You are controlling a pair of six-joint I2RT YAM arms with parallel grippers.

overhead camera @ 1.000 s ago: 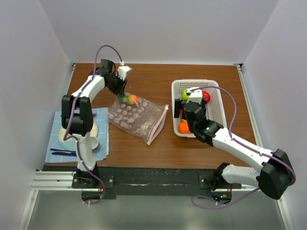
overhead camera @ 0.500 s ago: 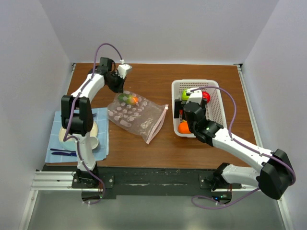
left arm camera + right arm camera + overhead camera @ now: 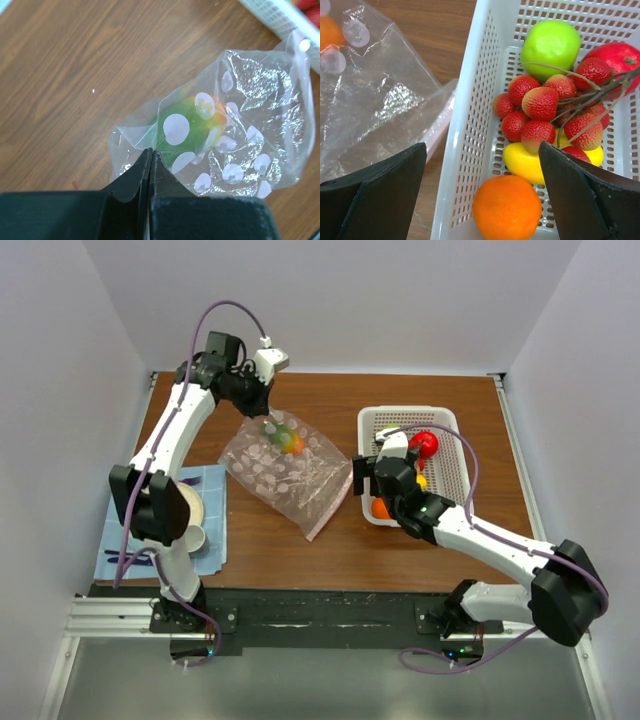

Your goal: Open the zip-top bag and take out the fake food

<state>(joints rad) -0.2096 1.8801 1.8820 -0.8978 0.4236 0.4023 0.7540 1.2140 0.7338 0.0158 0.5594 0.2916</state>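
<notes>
The zip-top bag (image 3: 290, 480) is clear with white dots, its pink zip strip toward the basket. My left gripper (image 3: 262, 408) is shut on the bag's far corner (image 3: 135, 142) and holds it up off the table. A green fruit (image 3: 180, 131) with an orange end hangs inside near that corner. My right gripper (image 3: 372, 480) is open and empty over the left wall of the white basket (image 3: 475, 120). In the basket lie an orange (image 3: 507, 207), a yellow piece (image 3: 522, 162), red lychees (image 3: 540, 105), a green apple (image 3: 551, 44) and a red apple (image 3: 615, 55).
The basket (image 3: 405, 411) stands at the right of the wooden table. At the front left a blue cloth (image 3: 212, 502) holds a beige plate (image 3: 192, 502), a white cup (image 3: 193, 538) and a blue utensil (image 3: 130, 558). Walls close three sides.
My left gripper rose and moved back with the bag's corner, pulling the bag up and stretching it. The fruit slid inside. My right gripper shifted slightly left over the basket's wall.
</notes>
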